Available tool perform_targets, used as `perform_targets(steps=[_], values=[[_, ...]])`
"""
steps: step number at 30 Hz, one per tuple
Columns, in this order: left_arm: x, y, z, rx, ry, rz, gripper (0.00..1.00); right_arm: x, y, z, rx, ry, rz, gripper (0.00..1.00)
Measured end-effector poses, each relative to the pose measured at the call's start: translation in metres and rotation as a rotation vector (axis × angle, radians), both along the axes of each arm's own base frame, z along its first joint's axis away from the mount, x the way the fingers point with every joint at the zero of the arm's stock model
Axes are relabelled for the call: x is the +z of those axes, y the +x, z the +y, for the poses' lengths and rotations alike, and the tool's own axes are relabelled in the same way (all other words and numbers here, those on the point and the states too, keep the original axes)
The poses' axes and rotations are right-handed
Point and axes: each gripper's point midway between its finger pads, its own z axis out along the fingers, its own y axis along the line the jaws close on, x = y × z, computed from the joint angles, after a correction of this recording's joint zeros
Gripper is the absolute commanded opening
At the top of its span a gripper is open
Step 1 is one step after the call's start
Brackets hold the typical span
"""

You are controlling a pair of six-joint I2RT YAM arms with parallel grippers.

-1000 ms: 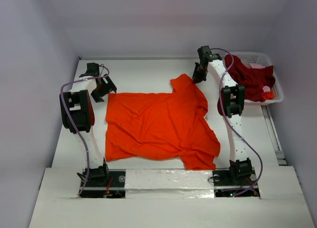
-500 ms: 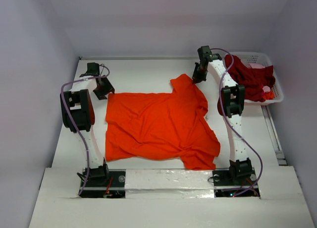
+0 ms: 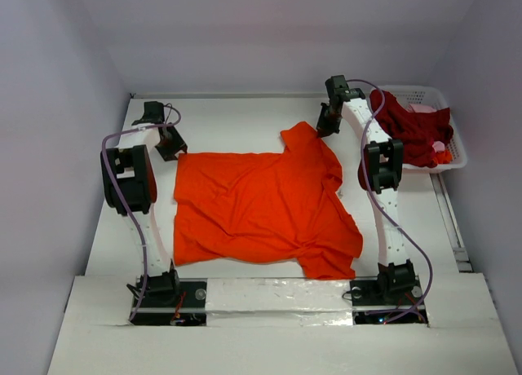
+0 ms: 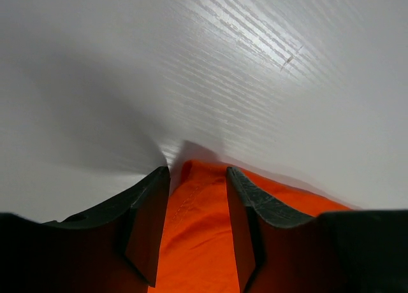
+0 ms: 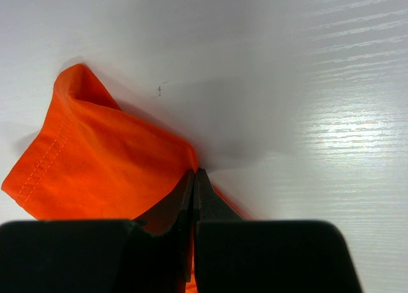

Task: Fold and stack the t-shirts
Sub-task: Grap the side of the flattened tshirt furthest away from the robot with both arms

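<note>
Top view: a bright orange shirt (image 3: 261, 208) lies spread, slightly rumpled, across the middle of a white bench (image 3: 236, 118). A dark red shirt (image 3: 412, 130) is heaped in a white basket (image 3: 459, 161) at the upper right of the frame.

My right claw (image 3: 326, 127) sits at the upper right corner of the orange shirt. It is pressed together and pinching the cloth beside a sleeve, which fans out to the left in its wrist view.

My left claw (image 3: 169, 144) is at the shirt's upper left corner. It is partly spread, with the orange corner lying between the two fingers. I judge it is not yet gripping.

The step in hand looks like taking both top corners for the first fold. To do it well, I should get the left fingers fully around the hem, close firmly on the cloth, and catch both layers. Then I should lift both corners evenly, so the fold line stays straight and the cloth does not drag or bunch.
</note>
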Motion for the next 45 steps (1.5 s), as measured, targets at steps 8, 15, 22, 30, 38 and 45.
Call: perform_targets(steps=[8,15,22,30,38,45], values=[[0.000,0.007,0.003,0.008,0.014,-0.005,0.37,0.000,0.000,0.000,0.000,0.000,0.000,0.00],[0.000,0.006,0.004,0.008,0.016,-0.005,0.37,0.000,0.000,0.000,0.000,0.000,0.000,0.00],[0.000,0.006,0.004,0.008,0.016,-0.002,0.49,0.000,0.000,0.000,0.000,0.000,0.000,0.00],[0.001,0.003,0.004,0.010,0.020,0.005,0.48,0.000,0.000,0.001,0.002,0.004,0.000,0.00],[-0.002,-0.003,0.003,0.011,0.017,0.011,0.35,0.000,0.000,0.001,0.003,0.007,0.001,0.00],[-0.003,-0.010,0.000,0.007,0.001,0.009,0.35,0.000,0.000,0.001,0.003,0.008,0.001,0.00]])
